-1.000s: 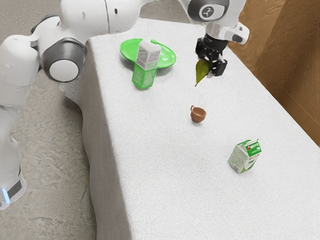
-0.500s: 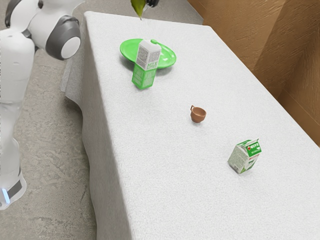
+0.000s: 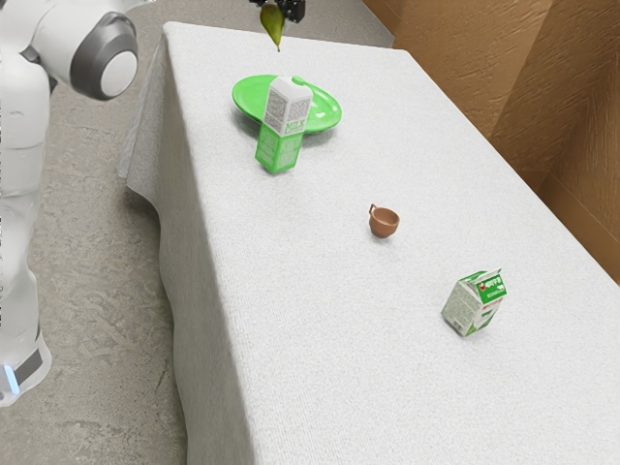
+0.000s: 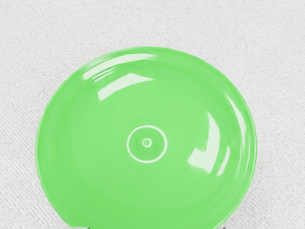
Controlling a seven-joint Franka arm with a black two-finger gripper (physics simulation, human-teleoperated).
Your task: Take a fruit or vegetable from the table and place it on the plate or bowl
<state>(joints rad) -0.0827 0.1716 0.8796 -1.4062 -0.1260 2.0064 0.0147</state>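
Your gripper (image 3: 282, 8) sits at the very top edge of the exterior view, a little left of centre, with just the black tips of its fingers inside the frame. They are set wide apart on the upper end of a green pear, which hangs point-down in the air, clear of the table (image 3: 387, 368). The pear is held above the far end of the white-clothed table, just beyond and slightly toward the left of the green plate (image 3: 325, 108). That plate lies in the upper middle of the frame. A tall white and green carton (image 3: 284, 124) stands upright at the plate's near edge and covers part of its rim; you cannot tell from here whether it touches the plate. Near the middle of the frame, well apart from the plate, a small brown cup (image 3: 384, 221) stands upright with its handle turned toward the upper left. Toward the lower right a second, smaller green and white carton (image 3: 475, 301) stands upright on the cloth. The white and grey arm (image 3: 58, 58) runs down the left side of the frame beside the table. In the wrist view the green plate (image 4: 95, 143) lies directly under your hand on the cloth, its glossy surface bare, with a pale ring at its centre.
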